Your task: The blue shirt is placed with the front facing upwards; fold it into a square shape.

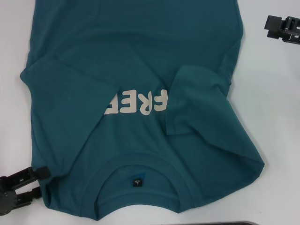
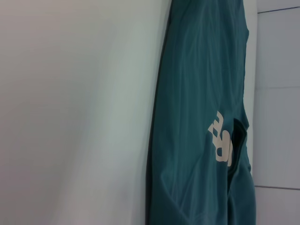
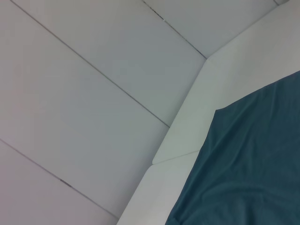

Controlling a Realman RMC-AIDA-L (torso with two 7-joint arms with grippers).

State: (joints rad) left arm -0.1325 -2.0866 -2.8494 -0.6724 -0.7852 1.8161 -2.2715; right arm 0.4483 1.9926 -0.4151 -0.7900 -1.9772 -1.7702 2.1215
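Note:
The blue shirt (image 1: 136, 61) lies flat on the white table, collar (image 1: 140, 168) and black neck label (image 1: 136, 181) nearest me. Both sides are folded inward: the left flap covers the end of the cream letters (image 1: 140, 103), and the right sleeve (image 1: 197, 98) lies over their other end. My left gripper (image 1: 43, 180) is open at the shirt's near left corner, its upper fingertip touching the cloth edge. Open as well, my right gripper (image 1: 268, 27) sits off the shirt at the far right. The left wrist view shows the shirt (image 2: 197, 140) edge-on; the right wrist view shows one corner of the shirt (image 3: 253, 164).
Bare white table (image 1: 276, 117) runs along the shirt's right side, and a narrower strip (image 1: 11, 117) along its left. A dark object's edge (image 1: 225, 223) shows at the near border. The right wrist view shows the table's edge (image 3: 187, 136) with pale panels beyond.

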